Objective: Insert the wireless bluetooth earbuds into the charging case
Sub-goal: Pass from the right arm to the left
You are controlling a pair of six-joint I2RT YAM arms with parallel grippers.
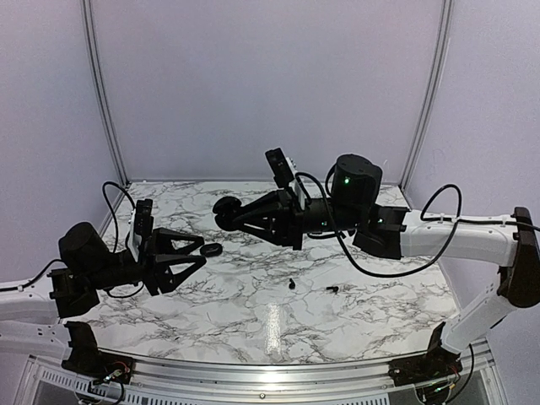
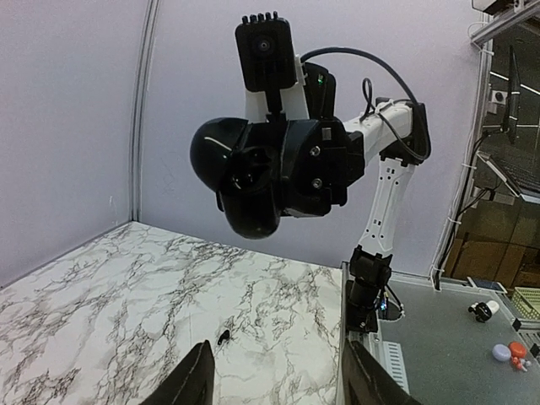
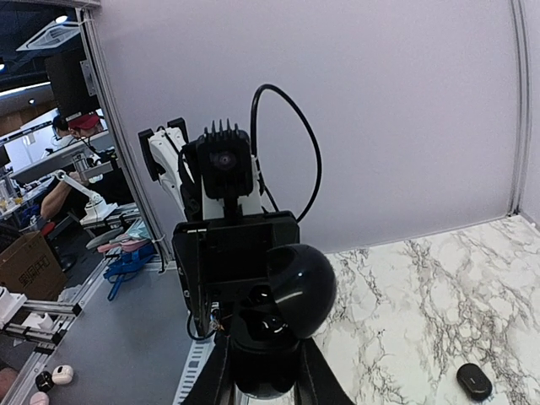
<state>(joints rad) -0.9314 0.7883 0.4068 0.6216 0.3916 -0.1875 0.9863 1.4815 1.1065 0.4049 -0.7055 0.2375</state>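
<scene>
The charging case is glossy black with its lid hinged open, and it hangs above the table's middle. My right gripper is shut on it. In the right wrist view the fingers clamp the case from both sides. From the left wrist the case faces the camera. Two tiny black earbuds lie on the marble. One earbud shows well below my left gripper, which is open with nothing between its fingers. That gripper hovers at the left.
A small black oval object lies on the marble table well below the left fingertips; it is also in the right wrist view. White walls close the back and sides. The right arm's base stands at the table's edge.
</scene>
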